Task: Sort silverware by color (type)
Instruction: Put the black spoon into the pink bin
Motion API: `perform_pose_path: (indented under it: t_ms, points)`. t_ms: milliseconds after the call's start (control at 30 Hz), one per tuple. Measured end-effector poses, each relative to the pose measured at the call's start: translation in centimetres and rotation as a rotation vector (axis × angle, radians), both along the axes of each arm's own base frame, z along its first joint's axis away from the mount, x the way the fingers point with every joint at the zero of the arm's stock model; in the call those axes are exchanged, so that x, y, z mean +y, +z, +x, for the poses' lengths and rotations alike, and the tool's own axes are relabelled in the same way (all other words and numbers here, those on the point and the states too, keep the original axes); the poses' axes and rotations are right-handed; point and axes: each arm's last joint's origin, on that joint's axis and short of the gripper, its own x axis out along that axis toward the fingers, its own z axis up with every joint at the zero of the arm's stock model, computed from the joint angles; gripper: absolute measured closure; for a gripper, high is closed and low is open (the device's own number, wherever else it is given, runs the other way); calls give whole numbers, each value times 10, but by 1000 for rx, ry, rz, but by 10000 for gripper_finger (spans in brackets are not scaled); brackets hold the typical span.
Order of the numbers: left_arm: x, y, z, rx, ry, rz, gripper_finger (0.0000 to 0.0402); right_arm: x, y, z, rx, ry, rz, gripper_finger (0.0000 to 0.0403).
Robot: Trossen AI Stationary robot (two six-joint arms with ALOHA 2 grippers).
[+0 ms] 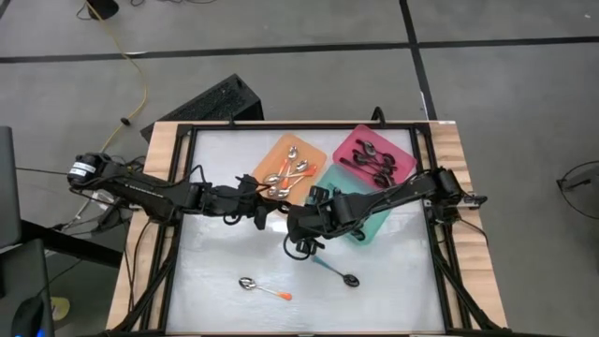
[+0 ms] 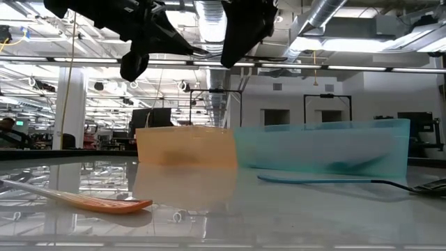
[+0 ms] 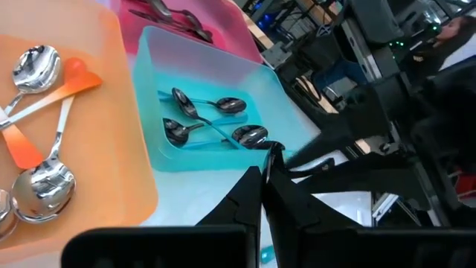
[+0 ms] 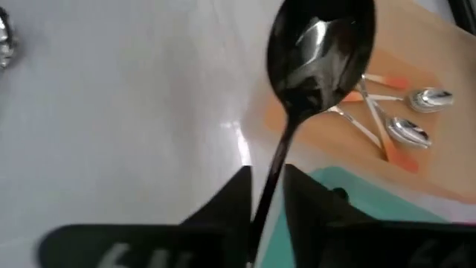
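My right gripper [image 4: 266,175] hangs over the middle of the table [image 1: 298,232], closing on a black spoon [image 4: 320,45]. My left gripper [image 3: 265,173] is shut and hovers close beside it [image 1: 260,215]. A short dark tip pokes past the left fingertips; what it is I cannot tell. Two loose spoons lie flat near the front edge: one with an orange handle [image 1: 264,288] and one with a teal handle [image 1: 337,274]. Orange-handled spoons lie in the orange tray [image 1: 290,168], dark-bowled ones in the teal tray [image 3: 208,119], black ones in the pink tray [image 1: 374,157]. My right gripper is closing its two fingers around the black spoon's thin handle [image 4: 279,160]. The fingers slant downward and lie along the handle. The bowl sticks out beyond the fingertips, lifted clear of the table.
The three trays stand together at the table's far middle and right. A black frame [image 1: 178,187] runs around the table top. Bare table lies to the left and between the arms and the two loose spoons.
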Motion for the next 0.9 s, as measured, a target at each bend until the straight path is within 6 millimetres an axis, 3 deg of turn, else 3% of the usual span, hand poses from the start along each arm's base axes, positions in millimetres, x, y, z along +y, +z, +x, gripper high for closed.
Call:
perform_pose_path:
  t_ms: [133,367,500,767,900]
  points:
    - [0,-1,0,10,-16,20,401,-1,-1,-2,16,-5,-8,386]
    - [0,-1,0,16,-30,54,399,-1,0,-1,7,-19,6,394]
    - [0,3,-2,9,-70,96,375,-4,5,-4,0,-42,25,394]
    - [13,25,-23,-24,4,182,286,-35,33,-33,80,-119,-54,394]
    - [22,31,-36,-6,46,176,262,-59,60,-57,69,-178,-112,394]
